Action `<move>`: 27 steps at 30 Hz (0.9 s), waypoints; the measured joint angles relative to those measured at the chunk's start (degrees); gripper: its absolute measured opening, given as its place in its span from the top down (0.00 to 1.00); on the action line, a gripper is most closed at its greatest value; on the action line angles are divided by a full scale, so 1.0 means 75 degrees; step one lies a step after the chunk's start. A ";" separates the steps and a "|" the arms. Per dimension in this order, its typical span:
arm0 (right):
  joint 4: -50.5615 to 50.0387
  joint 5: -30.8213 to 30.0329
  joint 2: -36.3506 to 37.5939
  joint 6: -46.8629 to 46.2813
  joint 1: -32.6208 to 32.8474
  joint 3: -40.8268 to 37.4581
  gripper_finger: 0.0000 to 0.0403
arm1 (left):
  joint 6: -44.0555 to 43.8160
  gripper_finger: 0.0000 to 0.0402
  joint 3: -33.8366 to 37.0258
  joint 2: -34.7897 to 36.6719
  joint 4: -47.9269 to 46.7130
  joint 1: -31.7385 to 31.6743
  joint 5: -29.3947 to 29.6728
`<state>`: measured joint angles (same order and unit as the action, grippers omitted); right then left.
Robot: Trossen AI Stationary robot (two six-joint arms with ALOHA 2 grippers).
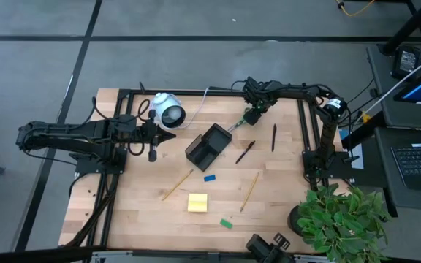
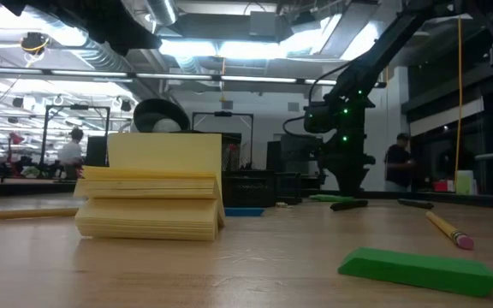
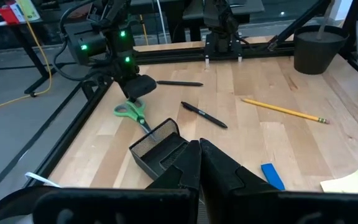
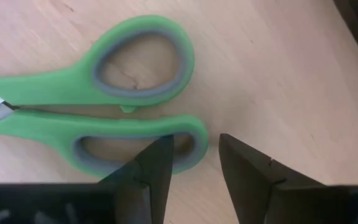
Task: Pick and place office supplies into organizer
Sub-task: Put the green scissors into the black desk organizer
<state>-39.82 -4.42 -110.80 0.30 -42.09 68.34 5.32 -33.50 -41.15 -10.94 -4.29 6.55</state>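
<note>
Evidently early: organizer point(image 1: 208, 145) apparently empty, all supplies outside it. Scissors point(image 1: 238, 124) flat just beside organizer, long axis slanted, blades toward it, handles away. Right gripper point(image 4: 194, 165) over the handles, fingers apart, holding nothing. Left gripper point(image 3: 199, 163) closed, empty, on organizer's left side. Pens, pencils, pad, blocks untouched nearby.
</note>
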 joint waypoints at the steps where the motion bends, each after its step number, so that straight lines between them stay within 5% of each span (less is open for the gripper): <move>1: 0.0006 0.0002 0.0000 0.0000 0.0003 0.0000 0.66 | -0.0002 1.00 0.0000 0.0000 0.0000 0.0001 0.0000; 14: 0.0031 0.0405 -0.0009 -0.0012 0.0012 -0.0003 0.93 | -0.0003 1.00 0.0000 0.0000 0.0000 0.0000 0.0000; 27: 0.0036 0.0200 -0.0009 -0.0202 0.0026 -0.0006 0.93 | -0.0003 1.00 0.0000 0.0000 0.0000 0.0000 -0.0001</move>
<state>-39.55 -2.92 -110.87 -1.22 -41.89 68.29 5.30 -33.50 -41.15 -10.94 -4.29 6.54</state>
